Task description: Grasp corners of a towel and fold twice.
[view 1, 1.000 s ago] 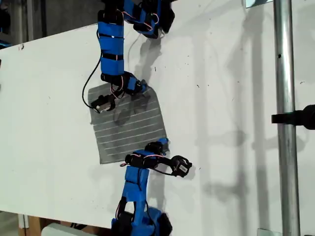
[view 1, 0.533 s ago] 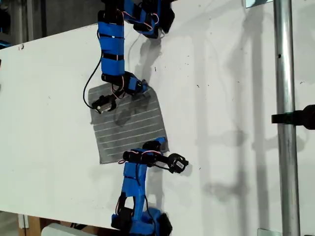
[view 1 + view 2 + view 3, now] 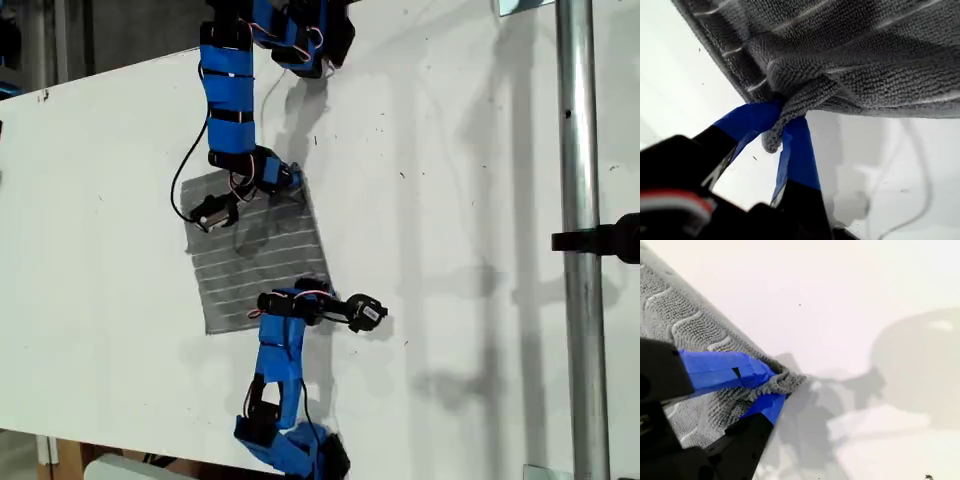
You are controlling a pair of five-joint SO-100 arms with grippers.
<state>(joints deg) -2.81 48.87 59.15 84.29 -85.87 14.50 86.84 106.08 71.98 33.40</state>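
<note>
My first gripper (image 3: 782,132) is clamped on a corner (image 3: 771,142) of the towel (image 3: 255,255). My second gripper (image 3: 771,385) is clamped on another corner (image 3: 790,381). The towel lies on the white table (image 3: 450,220) between both arms. No legible writing.

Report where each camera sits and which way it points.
Exterior view: overhead, looking down on the white table and towel; two blue arms show.
First wrist view: on my first pincer, looking along it at a pinched towel corner.
Second wrist view: on my second pincer, at another pinched corner.
Shared: all see the towel.
</note>
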